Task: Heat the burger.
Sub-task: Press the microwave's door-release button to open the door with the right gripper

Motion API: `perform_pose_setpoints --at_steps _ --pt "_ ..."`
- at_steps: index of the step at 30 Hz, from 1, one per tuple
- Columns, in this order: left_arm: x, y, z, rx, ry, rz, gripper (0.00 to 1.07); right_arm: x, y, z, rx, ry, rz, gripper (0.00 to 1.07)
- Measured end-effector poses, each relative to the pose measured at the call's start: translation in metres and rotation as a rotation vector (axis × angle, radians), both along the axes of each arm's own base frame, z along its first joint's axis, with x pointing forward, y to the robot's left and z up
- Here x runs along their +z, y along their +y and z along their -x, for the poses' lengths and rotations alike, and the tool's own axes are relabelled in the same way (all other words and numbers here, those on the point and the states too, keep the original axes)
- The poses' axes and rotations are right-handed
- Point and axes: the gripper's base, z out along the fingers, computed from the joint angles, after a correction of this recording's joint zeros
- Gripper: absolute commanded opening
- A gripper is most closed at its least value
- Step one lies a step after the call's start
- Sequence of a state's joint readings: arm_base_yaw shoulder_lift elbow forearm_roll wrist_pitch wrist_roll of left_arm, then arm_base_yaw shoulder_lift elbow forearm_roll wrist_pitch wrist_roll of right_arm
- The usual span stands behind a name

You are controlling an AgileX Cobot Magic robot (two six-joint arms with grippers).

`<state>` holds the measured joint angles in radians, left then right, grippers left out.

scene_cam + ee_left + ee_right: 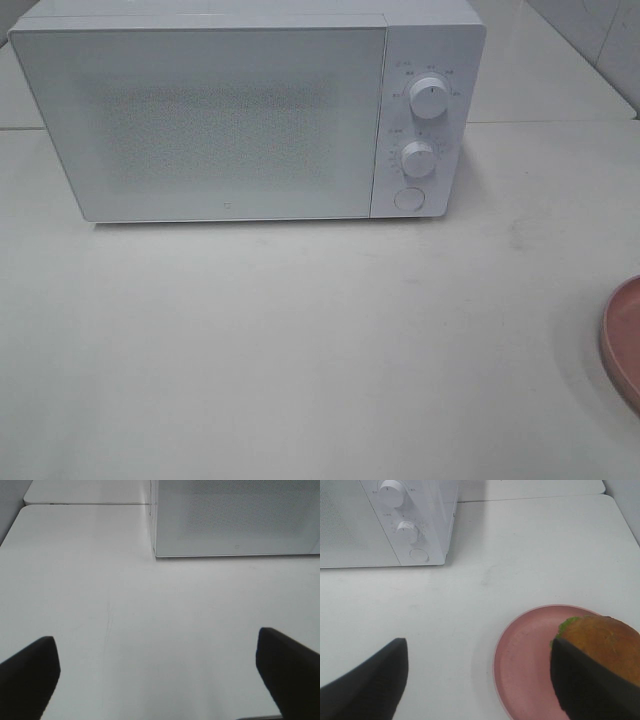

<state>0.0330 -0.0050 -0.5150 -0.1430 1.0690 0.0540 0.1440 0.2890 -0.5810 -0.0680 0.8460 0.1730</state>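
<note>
The burger, with a golden-brown bun and green lettuce frill, sits on the round pink plate; one finger of my right gripper hides part of it. The plate's edge shows at the right border of the exterior high view, where the burger is out of view. The white microwave stands at the back of the table with its door shut. My right gripper is open and empty, above the plate's near side. My left gripper is open and empty over bare table in front of the microwave.
The microwave has two knobs and a round button on its right panel. The white table stretches in front of it. A table seam runs behind the microwave.
</note>
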Motion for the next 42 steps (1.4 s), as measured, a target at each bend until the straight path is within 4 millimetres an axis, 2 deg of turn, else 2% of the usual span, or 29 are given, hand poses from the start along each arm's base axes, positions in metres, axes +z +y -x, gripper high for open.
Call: perform_pose_setpoints --at_steps 23,24,27,32,35,37,42 --pt "0.000 0.000 0.000 0.000 0.000 0.000 1.00 0.003 0.012 -0.073 0.023 -0.041 -0.004 0.75" --pt "0.000 0.000 0.000 0.000 0.000 0.000 1.00 0.002 0.013 -0.080 0.025 -0.040 -0.003 0.75" --pt "0.000 0.000 0.000 0.000 0.000 0.000 1.00 0.001 0.014 -0.084 0.026 -0.043 -0.005 0.75" --pt "0.000 0.000 0.000 0.000 0.000 0.000 1.00 -0.003 0.018 -0.107 0.033 -0.064 -0.013 0.75" --pt "0.000 0.000 0.000 0.000 0.000 0.000 1.00 -0.004 0.019 -0.111 0.034 -0.066 -0.014 0.75" --pt "0.000 0.000 0.000 0.000 0.000 0.000 1.00 -0.008 0.021 -0.124 0.038 -0.073 -0.016 0.75" --pt "0.000 0.000 0.000 0.000 0.000 0.000 1.00 -0.014 0.023 -0.137 0.042 -0.075 -0.017 0.75"
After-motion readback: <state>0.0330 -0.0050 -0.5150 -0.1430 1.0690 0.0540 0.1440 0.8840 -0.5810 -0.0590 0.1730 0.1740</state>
